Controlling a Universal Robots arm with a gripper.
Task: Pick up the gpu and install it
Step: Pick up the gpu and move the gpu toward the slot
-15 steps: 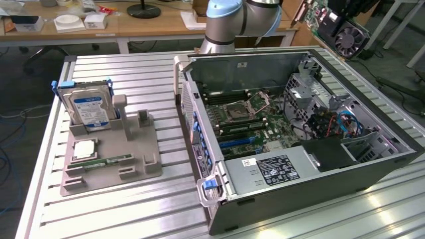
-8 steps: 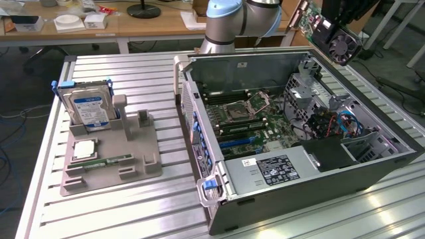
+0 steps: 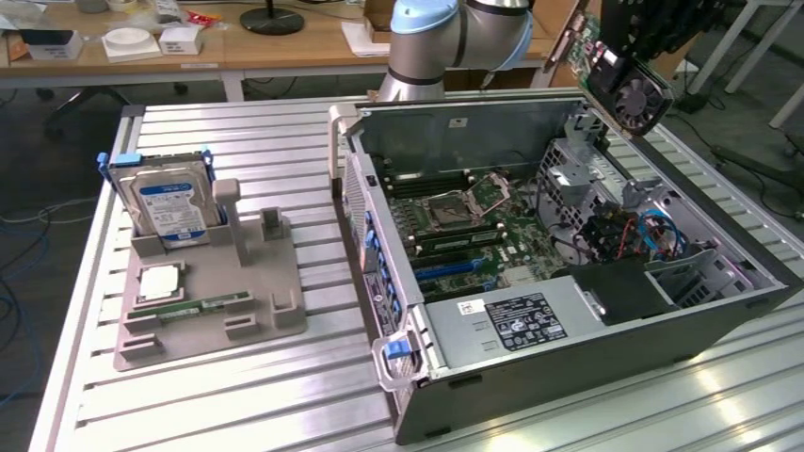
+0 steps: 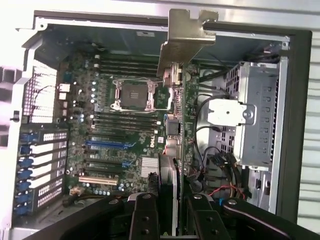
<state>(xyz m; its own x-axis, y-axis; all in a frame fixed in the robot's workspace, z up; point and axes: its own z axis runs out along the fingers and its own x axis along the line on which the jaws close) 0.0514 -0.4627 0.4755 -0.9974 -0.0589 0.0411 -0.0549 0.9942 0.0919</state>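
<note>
My tool (image 4: 171, 202) squeezes the gpu (image 3: 624, 77) with one finger on each flat side, so the card hangs on its thin edge and should not slip. The gpu is up in the air over the open computer case (image 3: 566, 367), toward the desk's (image 3: 251, 395) far edge, touching nothing. I think it is held high to clear the case walls, with the green board (image 4: 115, 125) below it.
</note>
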